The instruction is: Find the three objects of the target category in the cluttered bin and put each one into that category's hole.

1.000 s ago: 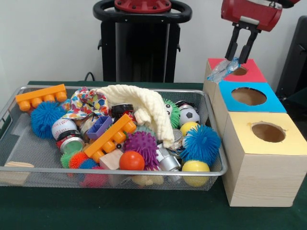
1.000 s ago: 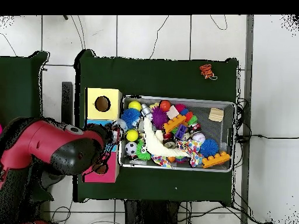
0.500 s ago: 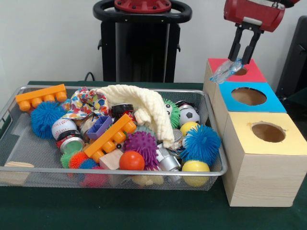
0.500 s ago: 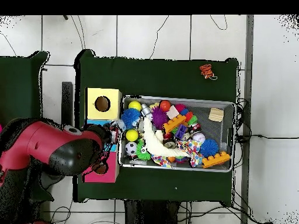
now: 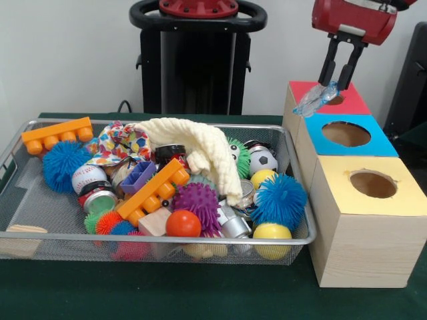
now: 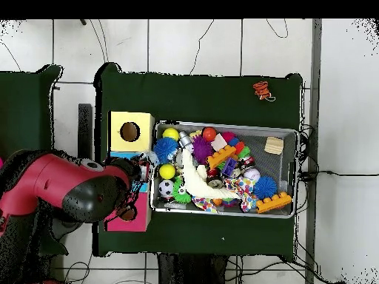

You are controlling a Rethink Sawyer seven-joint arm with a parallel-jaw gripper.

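Note:
My gripper (image 5: 339, 83) hangs over the left edge of the blue box, next to the bin. It is shut on one end of a crumpled clear plastic piece (image 5: 312, 99), which slants down past the box's left side. The wire mesh bin (image 5: 167, 238) lies to the left, piled with toys. In the overhead view my red arm (image 6: 78, 196) covers the blue box and most of the red box (image 6: 127, 220), and the plastic piece is hard to make out.
A blue box (image 5: 375, 144) and a yellow box (image 5: 400, 193), each with a round hole, stand in front of the red one. The bin holds a cream cloth (image 5: 200, 143), orange bricks (image 5: 152, 190), spiky balls (image 5: 279, 199), small cans and smooth balls. A small orange thing (image 6: 261, 89) lies on the table.
My gripper has hardly moved and still holds the plastic piece. Nothing in the bin has moved.

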